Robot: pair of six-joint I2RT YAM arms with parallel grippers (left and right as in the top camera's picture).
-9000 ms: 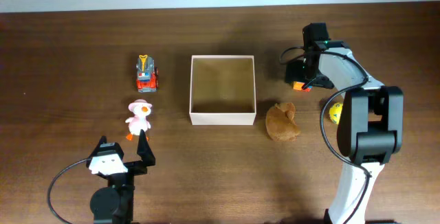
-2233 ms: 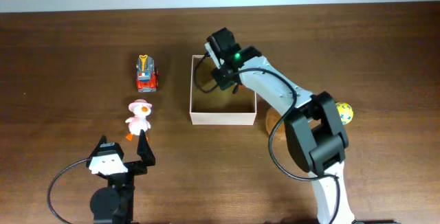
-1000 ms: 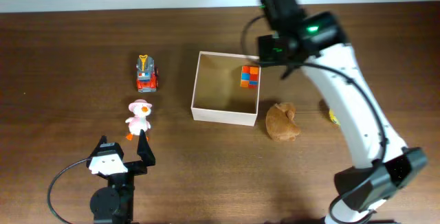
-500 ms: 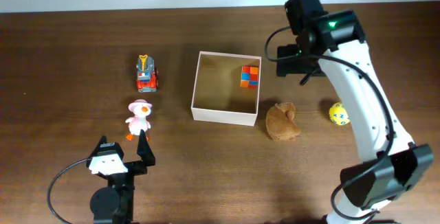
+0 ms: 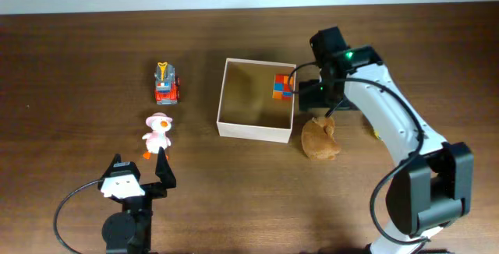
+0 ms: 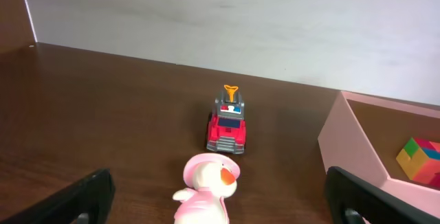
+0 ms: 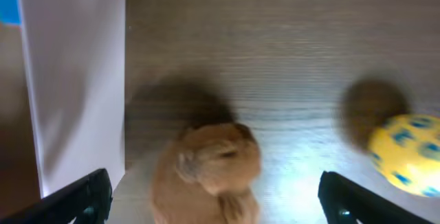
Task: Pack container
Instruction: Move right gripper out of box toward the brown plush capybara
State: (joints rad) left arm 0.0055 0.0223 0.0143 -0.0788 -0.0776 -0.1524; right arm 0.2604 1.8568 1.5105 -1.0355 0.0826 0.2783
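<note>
The container [image 5: 222, 98] is a square white-walled box with a tan inside, at the table's middle. A multicoloured cube [image 5: 281, 86] lies in its far right corner, also seen in the left wrist view [image 6: 419, 158]. A brown plush animal [image 5: 319, 139] lies right of the box. My right gripper [image 5: 318, 98] hovers open and empty just above it, between box wall [image 7: 72, 80] and plush [image 7: 210, 172]. A yellow ball [image 7: 403, 154] lies to the right. My left gripper [image 5: 140, 178] rests open near the front, in front of a pink duck [image 5: 158, 135] [image 6: 208, 193] and a red toy truck [image 5: 165, 83] [image 6: 227, 124].
The back wall [image 6: 227, 18] runs along the table's far edge. In the overhead view the yellow ball is mostly hidden under the right arm. Dark wood table [image 5: 78, 67] extends left of the toys.
The right arm dropped the cube in the box, lifted away to the right, then swung back down to just above the brown plush. The box shifted slightly. The left arm stayed still.
</note>
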